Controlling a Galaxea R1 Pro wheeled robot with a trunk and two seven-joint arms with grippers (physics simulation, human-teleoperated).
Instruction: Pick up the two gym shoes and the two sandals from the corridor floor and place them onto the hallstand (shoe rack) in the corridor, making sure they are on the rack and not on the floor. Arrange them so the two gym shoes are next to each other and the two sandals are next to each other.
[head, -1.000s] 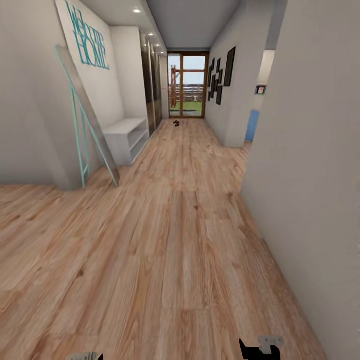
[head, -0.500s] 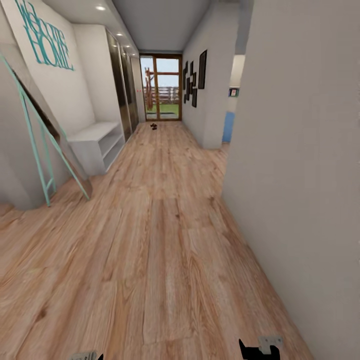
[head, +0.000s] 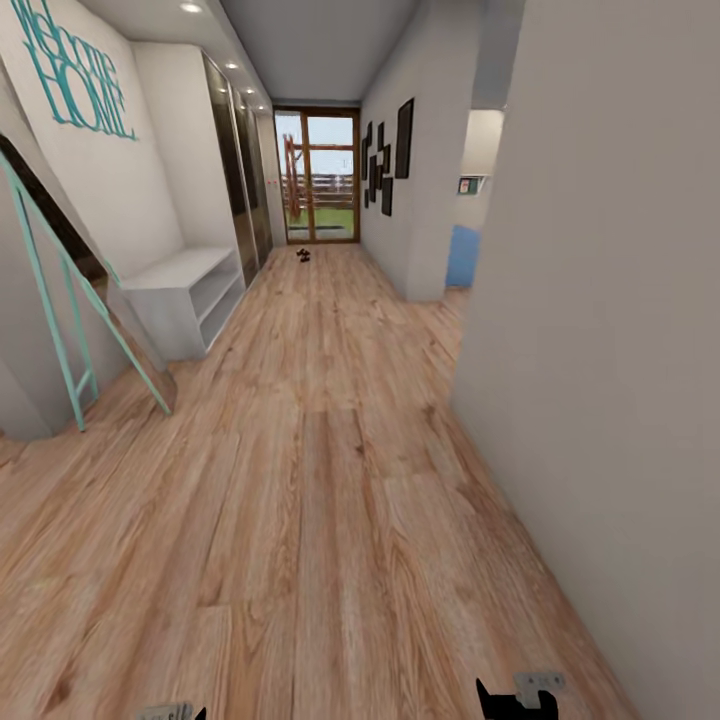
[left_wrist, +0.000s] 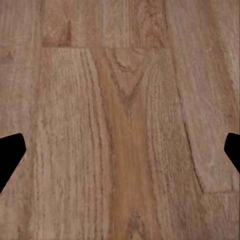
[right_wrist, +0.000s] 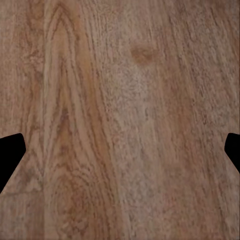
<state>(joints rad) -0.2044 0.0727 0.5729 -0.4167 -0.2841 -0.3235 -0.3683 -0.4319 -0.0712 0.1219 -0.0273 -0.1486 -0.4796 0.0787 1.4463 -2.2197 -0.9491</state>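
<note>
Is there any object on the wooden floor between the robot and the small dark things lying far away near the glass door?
Nothing visible stands in the way. The light brown wood-plank floor runs bare up to the small dark items by the wood-framed glass door. The teal-framed leaning mirror and light-grey two-tier bench stay along the left wall.

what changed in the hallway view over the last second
The whole head view shifted, so the camera moved, not the furniture: the robot rolled forward along the corridor floor and turned slightly. The white bench and leaning teal-framed mirror slid toward the view's left edge, and the right wall fills more of the view. Nothing was grasped or released. The small dark things near the glass door lie as before.
</note>
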